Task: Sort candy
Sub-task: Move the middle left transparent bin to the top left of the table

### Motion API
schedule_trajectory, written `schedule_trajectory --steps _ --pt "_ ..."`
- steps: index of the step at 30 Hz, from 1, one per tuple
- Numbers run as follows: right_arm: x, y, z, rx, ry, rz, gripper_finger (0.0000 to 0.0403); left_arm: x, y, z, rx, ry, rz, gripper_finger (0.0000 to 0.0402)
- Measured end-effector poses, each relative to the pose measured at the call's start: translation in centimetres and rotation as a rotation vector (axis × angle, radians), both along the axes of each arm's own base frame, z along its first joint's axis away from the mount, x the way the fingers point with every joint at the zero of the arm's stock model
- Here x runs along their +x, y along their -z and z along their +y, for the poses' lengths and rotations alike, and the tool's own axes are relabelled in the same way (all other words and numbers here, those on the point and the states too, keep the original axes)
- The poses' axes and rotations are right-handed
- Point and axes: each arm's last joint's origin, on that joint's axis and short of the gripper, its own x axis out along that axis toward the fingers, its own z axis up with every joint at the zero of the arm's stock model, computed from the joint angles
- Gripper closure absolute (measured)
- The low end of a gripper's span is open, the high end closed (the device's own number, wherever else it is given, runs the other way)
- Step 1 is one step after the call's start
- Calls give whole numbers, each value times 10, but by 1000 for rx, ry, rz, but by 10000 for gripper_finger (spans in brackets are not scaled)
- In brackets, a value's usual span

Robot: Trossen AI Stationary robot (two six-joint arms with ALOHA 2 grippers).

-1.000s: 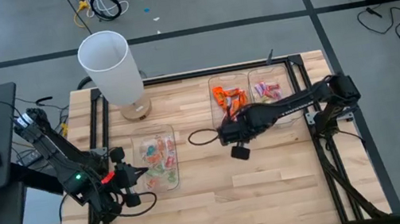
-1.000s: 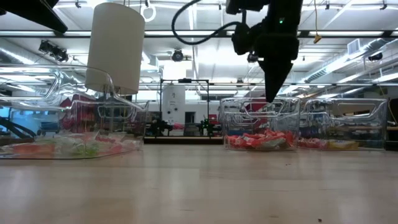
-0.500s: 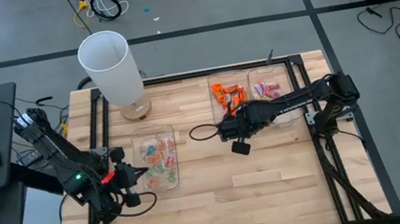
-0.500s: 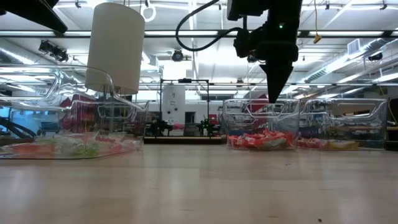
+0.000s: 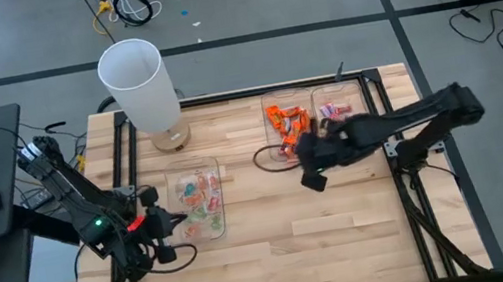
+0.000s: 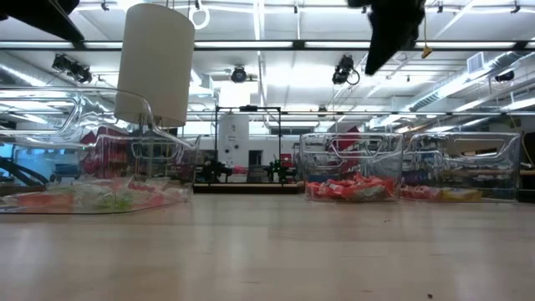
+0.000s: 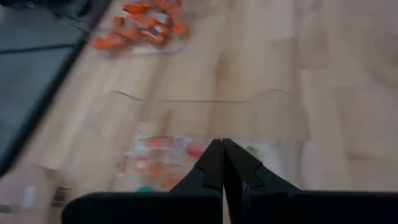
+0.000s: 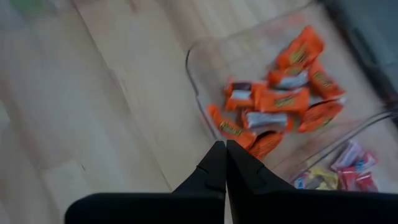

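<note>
My right gripper (image 5: pixel 310 180), fingers pressed together and empty, hovers beside the clear tray of orange-wrapped candy (image 5: pixel 281 123); my left gripper (image 5: pixel 179 219), also closed, waits at the clear mixed-candy tray (image 5: pixel 212 163)

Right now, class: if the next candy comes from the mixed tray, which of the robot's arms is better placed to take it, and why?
Probably the left. The left gripper, shut, sits at the mixed tray of candy. The right gripper, also shut, is raised by the tray of orange candy, farther off.

Bright overhead strip lighting; wrist views motion-blurred; soft shadows.
</note>
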Motion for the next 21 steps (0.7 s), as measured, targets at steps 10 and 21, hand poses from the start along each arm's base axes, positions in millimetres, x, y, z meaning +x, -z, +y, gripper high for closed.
schedule_trajectory --steps 10,21 --pt "-26 -32 11 -52 6 -183 403 6 0 -15 -197 136 83 381" --pt "-6 -10 22 -76 -21 -113 403 13 20 -30 -162 229 250 335"
